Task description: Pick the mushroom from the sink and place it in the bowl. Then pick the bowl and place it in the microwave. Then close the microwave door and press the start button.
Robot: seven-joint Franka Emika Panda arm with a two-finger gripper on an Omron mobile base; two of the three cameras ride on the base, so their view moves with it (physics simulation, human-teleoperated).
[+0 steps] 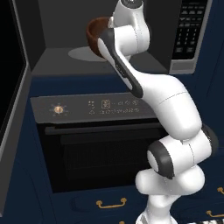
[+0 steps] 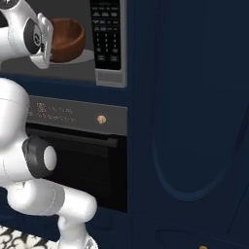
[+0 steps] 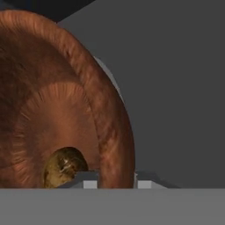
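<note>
Gripper pinches bowl rim on its right wall inside microwave; stiff, light wood, glossy/slippery, mushroom loose inside — keep level.

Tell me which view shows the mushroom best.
The hand view: the mushroom lies in plain sight at the bottom of the bowl. From both base views the bowl's wall hides its inside, so no mushroom can be made out.

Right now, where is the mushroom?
The mushroom lies at the bottom of the bowl, which the gripper holds inside the open microwave, above its turntable.
</note>
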